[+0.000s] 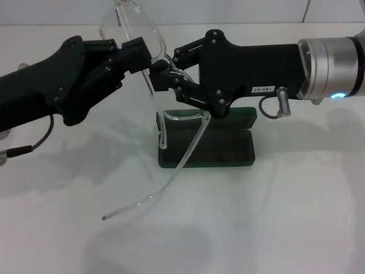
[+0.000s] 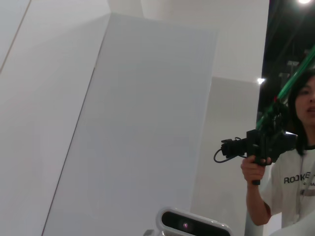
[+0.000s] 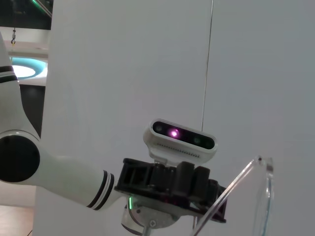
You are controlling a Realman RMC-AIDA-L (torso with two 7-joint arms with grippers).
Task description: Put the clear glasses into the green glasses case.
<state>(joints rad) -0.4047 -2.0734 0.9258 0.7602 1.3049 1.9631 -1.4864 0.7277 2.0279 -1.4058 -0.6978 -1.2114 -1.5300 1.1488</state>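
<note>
Both arms up over the table (image 1: 296, 228) now, meeting mid-air. Left gripper (image 1: 142, 52) is clamped on the clear glasses (image 1: 149, 85) at one temple, lens standing up just past its fingertips. Right gripper (image 1: 165, 77) comes in from the opposite side, tips closed on the frame right next to the left's, nearly touching it. So the specs are pinched by both, looks like a handover or re-grip in progress.

Progress: glasses are lifted, arms unfolded, one long temple dangling down from the grippers toward the table, its tip well below and out front. Nothing packed yet. Left to do, imo: fold or align the temples, bring the frame down, seat it, prob close the lid.

Containers: green glasses case (image 1: 206, 137) sits directly under the right gripper, lid open, dark inside. From what shows it holds nothing; the far part is hidden behind the gripper body.

Right wrist view catches the clear frame edge (image 3: 263, 196) and the other arm's black gripper (image 3: 167, 187) with its cam. Left wrist view: just wall and a bystander (image 2: 290, 167), no task items.
</note>
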